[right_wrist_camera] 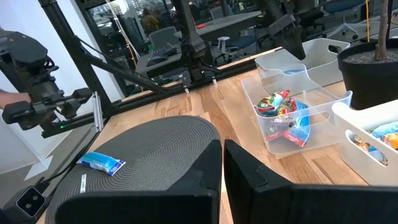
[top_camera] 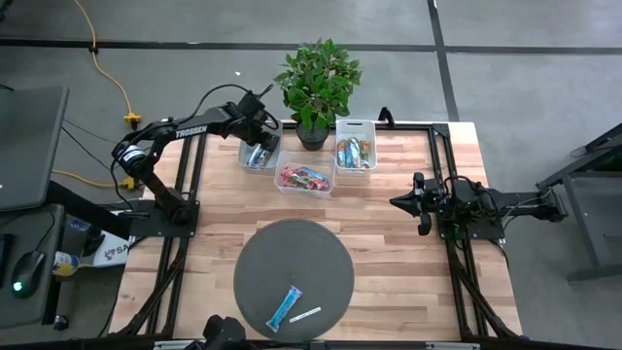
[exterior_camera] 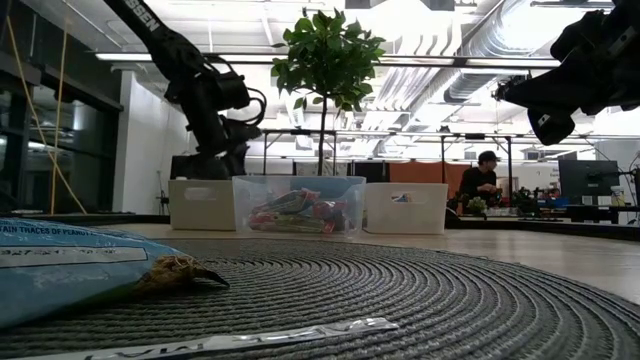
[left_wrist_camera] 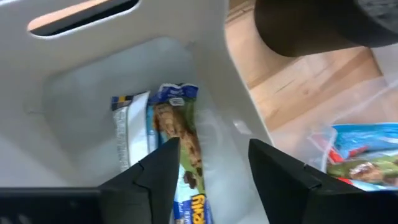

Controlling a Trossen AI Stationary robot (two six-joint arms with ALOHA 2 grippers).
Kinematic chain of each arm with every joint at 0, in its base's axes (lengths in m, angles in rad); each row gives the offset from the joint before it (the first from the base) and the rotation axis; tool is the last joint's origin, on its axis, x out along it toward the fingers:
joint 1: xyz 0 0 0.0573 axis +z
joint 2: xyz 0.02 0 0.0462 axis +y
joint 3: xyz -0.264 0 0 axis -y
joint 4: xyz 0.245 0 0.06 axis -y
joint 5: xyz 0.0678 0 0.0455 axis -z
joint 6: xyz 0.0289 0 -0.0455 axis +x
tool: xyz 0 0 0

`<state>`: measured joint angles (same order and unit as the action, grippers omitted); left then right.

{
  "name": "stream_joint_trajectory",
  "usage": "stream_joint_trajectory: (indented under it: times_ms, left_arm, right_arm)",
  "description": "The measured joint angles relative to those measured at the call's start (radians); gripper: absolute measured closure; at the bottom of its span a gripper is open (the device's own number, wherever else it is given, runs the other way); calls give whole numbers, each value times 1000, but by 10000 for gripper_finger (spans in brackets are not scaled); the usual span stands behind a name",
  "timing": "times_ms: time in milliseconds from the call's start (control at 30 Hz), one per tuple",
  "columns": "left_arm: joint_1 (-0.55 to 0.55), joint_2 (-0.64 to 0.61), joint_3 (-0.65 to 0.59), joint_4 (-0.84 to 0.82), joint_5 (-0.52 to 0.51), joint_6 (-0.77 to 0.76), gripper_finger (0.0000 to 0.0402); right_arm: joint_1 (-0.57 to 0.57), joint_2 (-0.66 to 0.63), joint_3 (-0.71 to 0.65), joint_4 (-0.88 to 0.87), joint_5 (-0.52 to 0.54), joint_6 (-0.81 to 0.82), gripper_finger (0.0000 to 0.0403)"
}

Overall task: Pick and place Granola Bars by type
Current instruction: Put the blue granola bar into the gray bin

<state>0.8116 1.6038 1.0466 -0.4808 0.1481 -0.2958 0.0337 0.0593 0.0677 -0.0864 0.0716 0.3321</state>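
- While the left gripper (top_camera: 260, 142) hangs over the left bin (top_camera: 245, 160) with its jaws spread apart and nothing between them, a blue-wrapped bar (left_wrist_camera: 180, 149) lies loose on that bin's floor directly below — released, by the look of it.
- One light blue granola bar (top_camera: 285, 306) is left on the round grey mat (top_camera: 282, 255), beside a thin white strip label (top_camera: 305, 314), at the mat's near edge.
- The relation that counts: that bar lies well apart from both arms, nearly on the table's centre line, toward the front edge, while the left gripper is at the far bins.
- Its long axis runs diagonally across the mat, so a gripper coming down would, I judge, need its jaws turned across the short side.
- The right gripper (top_camera: 425, 202) waits clenched and empty by the table's right side; neither arm is plainly nearer the bar, though the blue bin sits on the left arm's side.
- The middle bin (top_camera: 288, 187) holds red and pink bars, the right bin (top_camera: 370, 129) tan-orange ones.
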Motion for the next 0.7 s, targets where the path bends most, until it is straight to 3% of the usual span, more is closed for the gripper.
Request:
stream_joint_trajectory:
  times_ms: [233, 433, 700]
  left_arm:
    - [0, -64, 0, 7, 60, 3, 202]
    - [0, -186, 0, 4, 66, 4, 202]
    - [0, -382, 0, -62, 189, 3, 202]
  right_arm:
    - [0, 0, 0, 0, 0, 0, 402]
    - [0, 0, 0, 0, 0, 0, 402]
    - [0, 0, 0, 0, 0, 0, 402]
